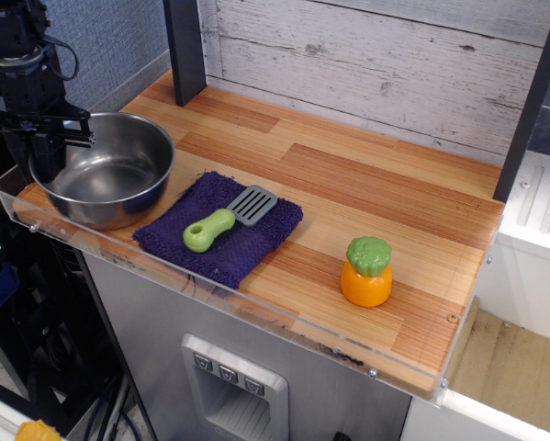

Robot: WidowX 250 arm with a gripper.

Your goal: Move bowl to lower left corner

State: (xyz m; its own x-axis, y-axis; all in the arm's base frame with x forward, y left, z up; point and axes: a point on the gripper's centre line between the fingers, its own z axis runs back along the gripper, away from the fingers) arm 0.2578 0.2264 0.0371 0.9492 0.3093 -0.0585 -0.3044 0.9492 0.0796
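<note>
The shiny steel bowl point(109, 175) rests on the wood-plank table by its lower left corner point(27, 198), close to the clear acrylic edge strip. My black gripper point(47, 154) comes down from above at the bowl's left rim. Its fingers are opening at the rim, one inside the bowl and one outside. The fingertips are partly hidden by the bowl wall.
A purple cloth point(242, 241) lies just right of the bowl with a green-handled spatula point(221, 220) on it. An orange toy with a green top point(366, 273) stands front right. A dark post point(185, 46) stands behind the bowl. The acrylic strip point(256, 312) edges the front.
</note>
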